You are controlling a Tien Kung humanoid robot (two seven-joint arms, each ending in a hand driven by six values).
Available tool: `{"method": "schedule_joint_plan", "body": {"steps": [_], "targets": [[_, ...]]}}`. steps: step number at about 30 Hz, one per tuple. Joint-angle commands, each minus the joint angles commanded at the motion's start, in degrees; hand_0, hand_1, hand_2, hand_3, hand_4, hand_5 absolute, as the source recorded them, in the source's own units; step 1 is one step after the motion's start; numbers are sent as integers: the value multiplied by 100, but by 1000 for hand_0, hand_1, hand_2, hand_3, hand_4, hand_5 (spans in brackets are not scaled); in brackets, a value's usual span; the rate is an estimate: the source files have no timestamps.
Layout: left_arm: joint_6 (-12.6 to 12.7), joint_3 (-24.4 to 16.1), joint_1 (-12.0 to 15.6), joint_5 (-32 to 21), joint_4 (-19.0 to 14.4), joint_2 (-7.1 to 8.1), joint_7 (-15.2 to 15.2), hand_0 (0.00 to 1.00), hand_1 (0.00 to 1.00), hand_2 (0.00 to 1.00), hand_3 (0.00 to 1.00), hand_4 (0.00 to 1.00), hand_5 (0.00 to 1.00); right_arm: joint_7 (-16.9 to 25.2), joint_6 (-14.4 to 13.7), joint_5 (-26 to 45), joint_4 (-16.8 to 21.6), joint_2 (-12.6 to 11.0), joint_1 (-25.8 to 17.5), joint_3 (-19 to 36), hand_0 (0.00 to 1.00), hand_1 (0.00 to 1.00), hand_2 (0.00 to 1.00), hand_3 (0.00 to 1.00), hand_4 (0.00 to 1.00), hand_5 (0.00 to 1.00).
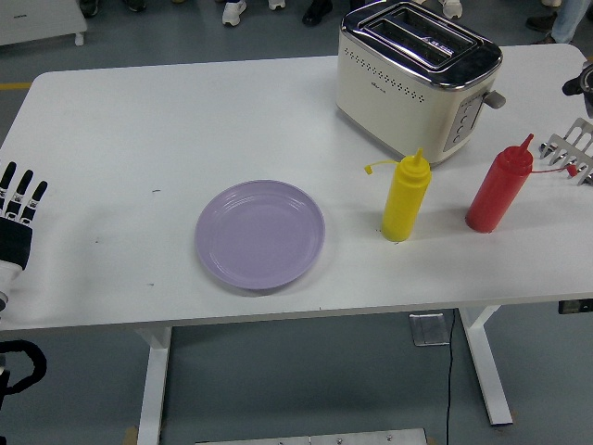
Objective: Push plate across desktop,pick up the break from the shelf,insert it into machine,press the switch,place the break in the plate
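Note:
A lilac plate [259, 234] lies flat near the table's front edge, left of centre. The cream and chrome toaster [417, 74] stands at the back right, both slots empty, its side lever [494, 98] up. A metal rack [573, 148] sits at the right edge; I see no bread on the part that shows. My left hand [18, 206] is at the far left edge, well away from the plate, with its fingers straight and holding nothing. A small dark piece of my right arm [582, 83] pokes in at the right edge above the rack.
A yellow squeeze bottle [405, 197] and a red squeeze bottle [498, 190] stand between the plate and the rack, in front of the toaster. Feet of several people show beyond the table's far side.

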Motion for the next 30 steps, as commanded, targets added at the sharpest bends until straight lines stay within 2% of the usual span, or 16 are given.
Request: {"method": "schedule_joint_plan", "body": {"steps": [6,12,21,30], "targets": [[6,16,-3,-1,6,-1,-1,816,860,919,849,643,998,54,105,36,-538,273,346,-415,280,308,373,441,199,2],[9,45,-7,1,10,0,-3,815,859,919,849,643,998,252,85,-186,-982,441,517,-866,280,308,373,441,189,2],[15,81,11,2,18,-3,-9,815,859,919,849,643,998,375,-41,-463,-1483,649,548,-1289,282,306,372,440,191,2],[22,119,14,3,22,-9,-15,814,859,919,849,643,998,429,-165,-588,-1831,752,511,-1364,282,306,372,439,189,2]]}}
